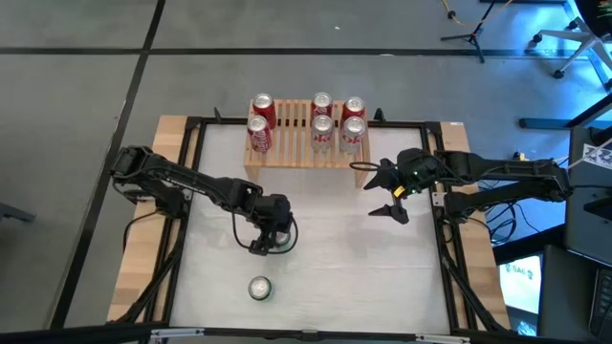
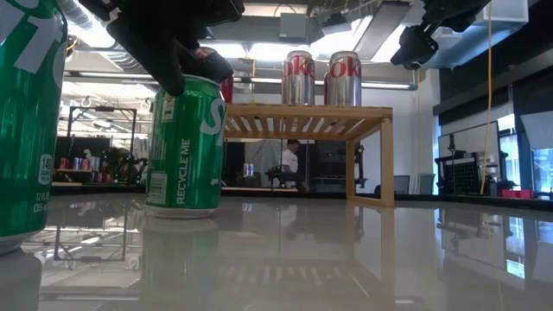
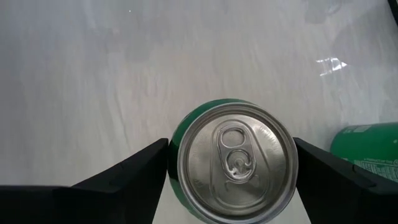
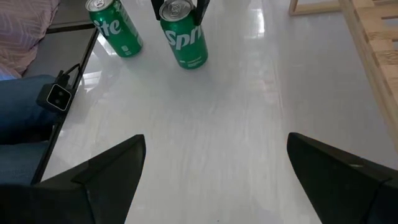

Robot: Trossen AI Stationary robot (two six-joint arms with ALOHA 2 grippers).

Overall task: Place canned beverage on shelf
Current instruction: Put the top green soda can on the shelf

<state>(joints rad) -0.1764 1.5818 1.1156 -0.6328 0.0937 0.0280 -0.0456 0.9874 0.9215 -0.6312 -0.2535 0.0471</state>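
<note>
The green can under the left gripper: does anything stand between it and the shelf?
Nothing visible stands between the green can and the shelf: bare table lies there. The left gripper straddles the can, fingers closed on it. The shelf's near edge is free.

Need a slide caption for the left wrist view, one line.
Left gripper straddles an upright green can on the white table, fingers closed on it; a second green can stands beside.

White glossy table top, framed by a black rail. Low light-wood slatted shelf is set at its far edge; six red and silver cans are carried on it. Two green cans are stood upright on the table, apart.
</note>
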